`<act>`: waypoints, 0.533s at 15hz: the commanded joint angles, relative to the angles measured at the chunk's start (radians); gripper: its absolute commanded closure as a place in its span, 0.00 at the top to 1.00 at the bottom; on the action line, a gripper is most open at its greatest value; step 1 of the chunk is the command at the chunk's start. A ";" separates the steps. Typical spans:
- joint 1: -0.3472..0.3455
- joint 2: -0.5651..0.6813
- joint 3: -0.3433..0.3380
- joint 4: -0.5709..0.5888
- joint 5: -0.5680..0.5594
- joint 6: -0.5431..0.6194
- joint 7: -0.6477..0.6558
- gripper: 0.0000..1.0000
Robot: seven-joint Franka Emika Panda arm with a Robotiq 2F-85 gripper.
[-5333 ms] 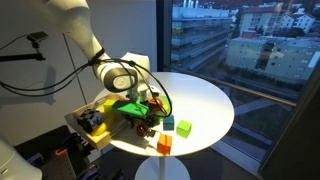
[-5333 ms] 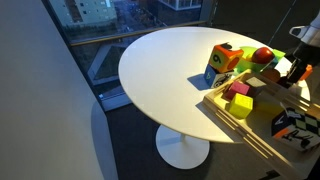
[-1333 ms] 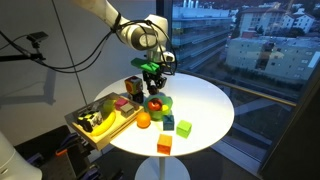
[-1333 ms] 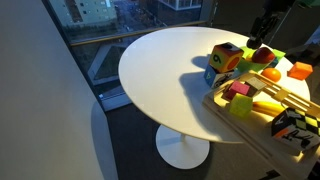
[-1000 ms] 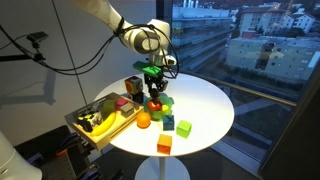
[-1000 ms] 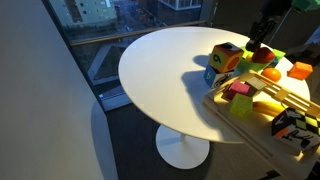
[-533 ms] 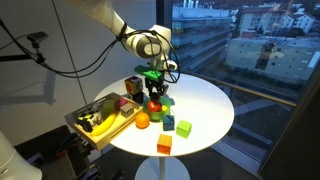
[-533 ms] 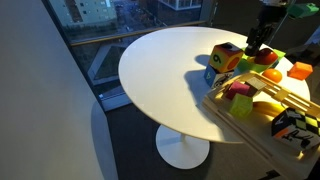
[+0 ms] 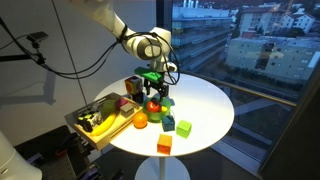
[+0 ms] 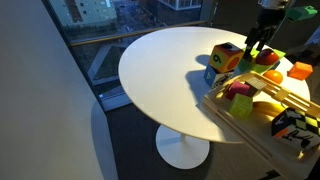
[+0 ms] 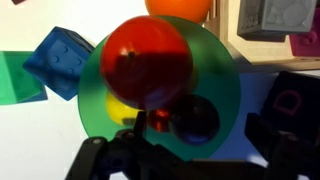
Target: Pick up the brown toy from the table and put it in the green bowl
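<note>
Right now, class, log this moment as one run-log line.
phase: placing | gripper: over green bowl, jaws open | brown toy: seen within bowl outline, beside red ball

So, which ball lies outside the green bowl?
The orange ball, just beyond the rim of the green bowl. The red ball sits inside the bowl.

Toy (image 11: pixel 196 120) in bowl (image 11: pixel 224 88), right of ball (image 11: pixel 145 60).

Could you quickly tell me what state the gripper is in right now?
Gripper: fully open. It sits low over the green bowl with the brown toy beneath it, and it does not grip the toy.
</note>
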 commanded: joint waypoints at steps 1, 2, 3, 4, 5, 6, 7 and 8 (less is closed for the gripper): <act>-0.001 -0.022 0.002 0.010 -0.029 -0.036 0.044 1.00; 0.000 -0.028 0.001 0.008 -0.032 -0.039 0.050 1.00; 0.004 -0.040 -0.004 0.007 -0.041 -0.048 0.064 1.00; 0.005 -0.046 -0.005 0.006 -0.048 -0.053 0.074 1.00; 0.009 -0.055 -0.009 0.002 -0.063 -0.056 0.091 1.00; 0.011 -0.063 -0.011 -0.001 -0.076 -0.063 0.103 1.00; 0.012 -0.071 -0.013 -0.002 -0.089 -0.070 0.116 1.00; 0.014 -0.081 -0.015 -0.006 -0.104 -0.079 0.128 1.00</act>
